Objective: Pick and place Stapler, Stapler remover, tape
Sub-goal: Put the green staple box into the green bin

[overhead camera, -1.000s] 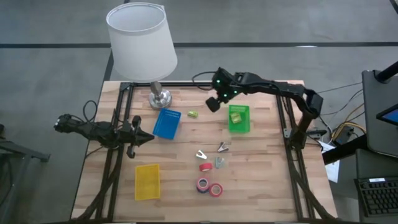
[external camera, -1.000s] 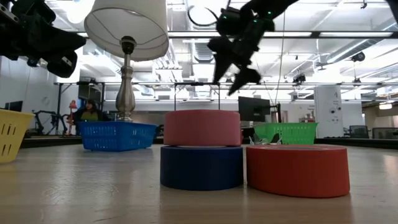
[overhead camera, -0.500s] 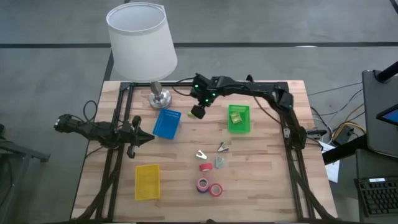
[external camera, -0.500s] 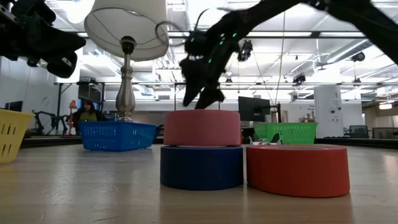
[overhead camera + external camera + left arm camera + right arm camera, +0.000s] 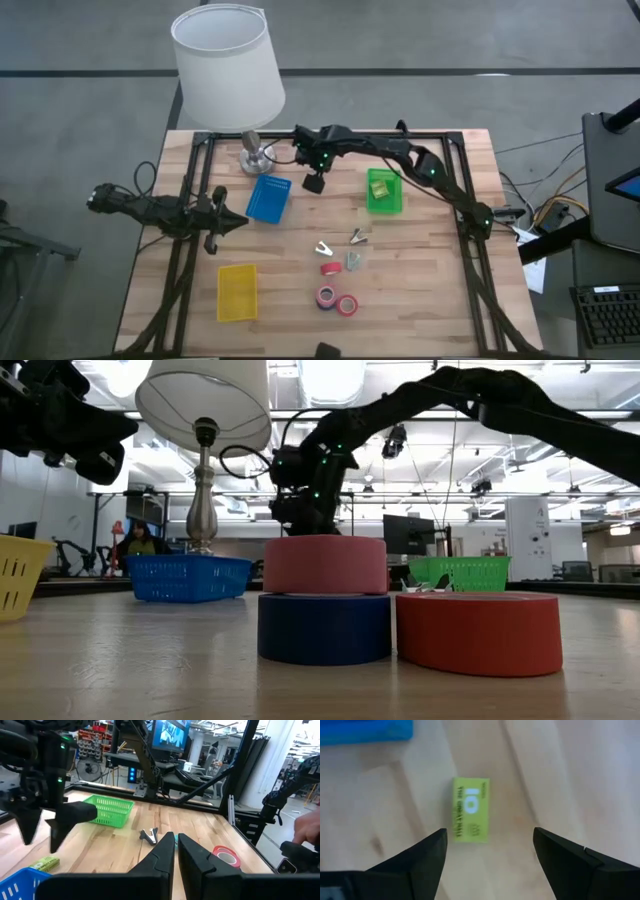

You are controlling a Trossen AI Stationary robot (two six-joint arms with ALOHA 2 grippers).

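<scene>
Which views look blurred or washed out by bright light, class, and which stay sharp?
Right wrist view: the small green box is softly blurred. Low view: bright ceiling lights glare above, while the near tape rolls stay sharp. High view: evenly lit, the lamp shade bright white.

The light wooden surface (image 5: pixel 420 290) holds a blue plastic basket (image 5: pixel 268 198), a green plastic basket (image 5: pixel 384 191) and a yellow plastic basket (image 5: pixel 237 292). A white-shaded lamp (image 5: pixel 254 155) stands at the back. A small green box (image 5: pixel 470 810) lies beside the blue basket. Red and pink tape rolls (image 5: pixel 337 299) lie near the front, with small metal clips (image 5: pixel 340 246) just behind them.
</scene>
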